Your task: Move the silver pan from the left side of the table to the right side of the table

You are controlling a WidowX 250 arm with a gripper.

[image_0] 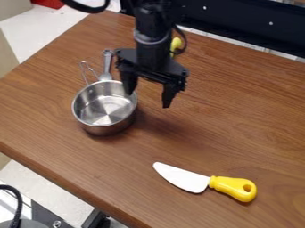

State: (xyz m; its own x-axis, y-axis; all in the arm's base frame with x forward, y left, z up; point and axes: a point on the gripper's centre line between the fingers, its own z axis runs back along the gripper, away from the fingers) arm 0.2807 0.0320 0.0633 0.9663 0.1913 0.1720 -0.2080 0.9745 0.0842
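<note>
The black gripper (147,100) hangs over the upper middle of the table, open, with nothing between its fingers. One finger overlaps the right rim of a steel pot (105,109) in the view; whether they touch I cannot tell. Behind the pot lie a metal utensil (106,66) and a wire loop (88,72). A toy knife with a white blade (182,178) and yellow handle (235,187) lies flat at the lower right. Partly hidden behind the arm is a small yellow object (175,43).
The wooden table (238,116) has its left edge running diagonally to the bottom. A dark panel (238,20) borders its far side. Black cables and equipment stand below the table's front edge at lower left.
</note>
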